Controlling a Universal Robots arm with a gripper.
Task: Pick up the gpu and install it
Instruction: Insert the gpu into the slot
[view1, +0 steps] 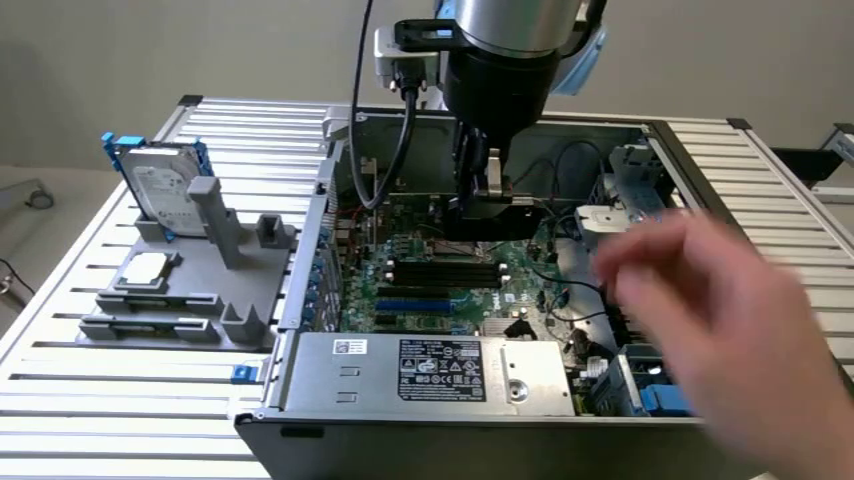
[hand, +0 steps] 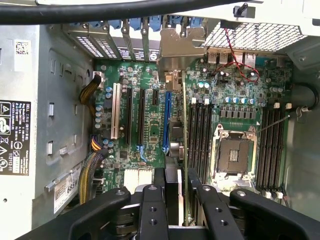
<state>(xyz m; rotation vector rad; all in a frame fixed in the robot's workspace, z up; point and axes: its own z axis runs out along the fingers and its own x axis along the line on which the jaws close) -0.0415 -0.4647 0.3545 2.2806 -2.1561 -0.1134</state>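
In the exterior view my gripper (view1: 486, 200) is reaching down into the open computer case (view1: 327, 200) and clamping the gpu (view1: 497, 224), which is showing as a dark slab just above the motherboard (view1: 358, 290); in the wrist view my gripper (hand: 179, 176) is squeezing the same gpu (hand: 184, 125) from both sides, and there the card is showing edge-on, as a thin green line running between the blue slot (hand: 165, 117) and the black memory slots (hand: 200, 135); whether it is touching any slot I cannot tell; the wrist view is also showing the bare processor socket (hand: 234, 155).

In the exterior view a person's hand (view1: 727, 300), blurred, is crossing in front of the case at the exterior view's right and covering that side of its inside; the power supply (view1: 427, 368) is sitting at the near end of the case; on the surface (view1: 80, 400), at the exterior view's left, a grey holder (view1: 214, 300) is carrying an upright hard drive (view1: 167, 190) in a blue frame and a small square processor chip (view1: 150, 266) lying flat; my arm is hiding the far part of the motherboard.
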